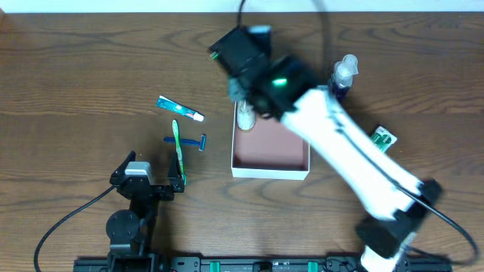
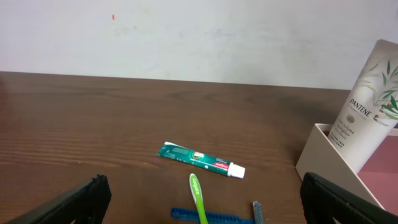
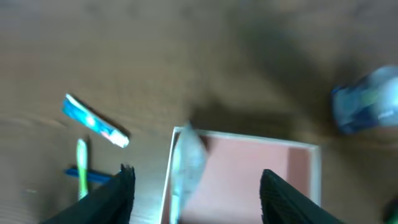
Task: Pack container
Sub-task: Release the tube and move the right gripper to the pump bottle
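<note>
Left gripper (image 2: 204,186): it is wide open and holds nothing. It hangs low at the left side of the table (image 2: 93,124), near the small things.
Toothpaste (image 2: 202,160): it lies flat on the table, left of the box. Not packed yet.
Toothbrush (image 2: 198,198): it is green and lies close to the toothpaste. One end points at the left gripper. Not packed yet.
Razor (image 1: 190,140): it is blue and lies across the toothbrush. Not packed yet.
Container (image 1: 270,172): it sits in the middle of the table with its top open. The pink floor is mostly bare, so there is lots of room.
White tube (image 2: 367,106): it is inside the container, in the back left corner, and leans on the wall. This one is packed.
Right gripper (image 3: 198,173): it hangs over that same corner, right above the white tube. Its fingers are apart. The picture is blurry, but they do not seem to squeeze the tube.
Spray bottle (image 1: 342,74): it stands on the table, behind the container and to its right. Not packed yet.
Green packet (image 1: 383,137): it lies on the table, right of the container. Not packed yet.
Done: one thing is in.
Left to do: five things, I think, so the job looks only just begun.
</note>
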`<state>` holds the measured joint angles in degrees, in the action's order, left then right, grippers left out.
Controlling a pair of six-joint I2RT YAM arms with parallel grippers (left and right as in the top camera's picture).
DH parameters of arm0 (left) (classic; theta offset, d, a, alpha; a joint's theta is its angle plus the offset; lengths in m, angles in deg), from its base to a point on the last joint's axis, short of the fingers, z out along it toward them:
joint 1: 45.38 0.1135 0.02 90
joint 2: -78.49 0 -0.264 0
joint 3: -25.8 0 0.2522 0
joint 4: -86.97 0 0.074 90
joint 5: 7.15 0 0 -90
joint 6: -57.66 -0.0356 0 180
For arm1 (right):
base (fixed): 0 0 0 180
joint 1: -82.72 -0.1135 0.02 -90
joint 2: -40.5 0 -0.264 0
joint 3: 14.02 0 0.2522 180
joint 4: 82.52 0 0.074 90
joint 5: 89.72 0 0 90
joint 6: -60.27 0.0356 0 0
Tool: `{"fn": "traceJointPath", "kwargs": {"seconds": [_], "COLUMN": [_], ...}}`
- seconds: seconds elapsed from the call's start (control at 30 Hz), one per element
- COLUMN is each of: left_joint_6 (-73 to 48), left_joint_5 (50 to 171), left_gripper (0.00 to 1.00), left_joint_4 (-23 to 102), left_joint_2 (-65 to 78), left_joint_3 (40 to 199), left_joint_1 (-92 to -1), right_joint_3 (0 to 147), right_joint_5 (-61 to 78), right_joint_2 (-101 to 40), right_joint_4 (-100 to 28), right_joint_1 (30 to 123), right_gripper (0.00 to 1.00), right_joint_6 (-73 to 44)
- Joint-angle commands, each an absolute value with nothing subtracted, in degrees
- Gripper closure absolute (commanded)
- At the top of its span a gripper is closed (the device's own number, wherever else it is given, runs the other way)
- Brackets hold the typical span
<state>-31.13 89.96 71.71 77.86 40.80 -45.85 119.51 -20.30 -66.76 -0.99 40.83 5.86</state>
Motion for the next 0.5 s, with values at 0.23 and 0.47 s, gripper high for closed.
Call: {"fn": "traceJointPath", "kwargs": {"seconds": [0.23, 0.47], "left_joint_6": [-31.9, -31.9], "left_joint_5": [90.8, 90.8], "left_gripper": [0.02, 0.02], "left_joint_4": [69.8, 69.8], "left_joint_2": [78.1, 78.1], "left_joint_3": [39.8, 39.8], "left_joint_1": [-45.7, -45.7], "right_joint_3": [121.7, 121.3], "right_joint_5": [-12.2, -6.7], "right_joint_2": [-59.6, -65.7], "right_joint_4": [7.2, 8.7], "right_joint_1": [66.4, 74.1], "right_gripper": [0.29, 0.24], "right_joint_6": [-2.9, -12.5]}}
